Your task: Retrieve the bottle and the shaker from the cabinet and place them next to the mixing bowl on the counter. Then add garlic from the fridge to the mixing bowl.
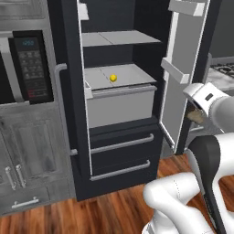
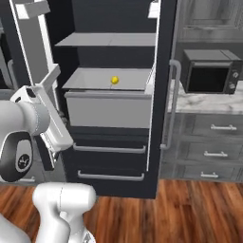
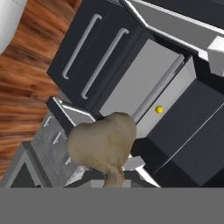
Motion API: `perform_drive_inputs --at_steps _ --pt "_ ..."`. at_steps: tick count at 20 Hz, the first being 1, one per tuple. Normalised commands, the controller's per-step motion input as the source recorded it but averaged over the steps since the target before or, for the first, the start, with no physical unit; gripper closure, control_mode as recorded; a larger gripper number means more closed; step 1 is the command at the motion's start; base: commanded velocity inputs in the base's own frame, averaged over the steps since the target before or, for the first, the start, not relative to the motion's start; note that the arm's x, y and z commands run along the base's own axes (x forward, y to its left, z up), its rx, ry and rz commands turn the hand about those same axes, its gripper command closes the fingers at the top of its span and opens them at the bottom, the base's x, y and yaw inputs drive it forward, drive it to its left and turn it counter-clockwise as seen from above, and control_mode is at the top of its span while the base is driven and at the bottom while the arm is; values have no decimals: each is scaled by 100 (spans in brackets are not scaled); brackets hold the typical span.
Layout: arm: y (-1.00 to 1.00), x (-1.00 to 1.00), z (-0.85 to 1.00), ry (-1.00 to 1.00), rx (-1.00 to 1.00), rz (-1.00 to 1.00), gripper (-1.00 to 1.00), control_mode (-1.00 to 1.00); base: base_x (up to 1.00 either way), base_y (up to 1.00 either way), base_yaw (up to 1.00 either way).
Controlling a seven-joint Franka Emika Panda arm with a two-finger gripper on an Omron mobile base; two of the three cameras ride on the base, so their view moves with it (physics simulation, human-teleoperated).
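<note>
The garlic [image 3: 103,142], a pale tan lump, sits close in front of the hand camera, and my gripper [image 1: 195,114] is shut on it. In the left base view the garlic [image 1: 197,117] shows as a tan patch under the white hand, just outside the fridge's open right door [image 1: 183,77]. The tall black fridge [image 1: 119,151] stands open, with pale grey shelves and two lower drawers with long handles [image 2: 109,148]. A stretch of white marble counter [image 2: 209,102] lies right of the fridge. The bottle, shaker, cabinet and mixing bowl are out of view.
A small yellow ball [image 1: 113,78] rests on the grey fridge drawer lid, also seen as the ball [image 2: 114,80]. A black microwave [image 2: 209,71] stands on the marble counter over grey drawers [image 2: 216,154]. A stove top [image 1: 224,69] lies at the right. Wooden floor [image 1: 109,210] lies below.
</note>
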Motion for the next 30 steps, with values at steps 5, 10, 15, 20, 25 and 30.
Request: perform_drive_inputs --at_steps 5,10,15,20,25,30 --pt "0 0 0 0 0 0 100 100 -36 0 -13" --pt "0 0 0 0 0 0 100 100 -36 0 -17" --pt "0 0 0 0 0 0 100 100 -35 -3 -19" --pt "0 0 0 0 0 0 100 100 -33 -8 -27" --pt "0 0 0 0 0 0 100 100 -26 -8 -33" --pt "0 0 0 0 0 0 100 100 -19 -14 -32"
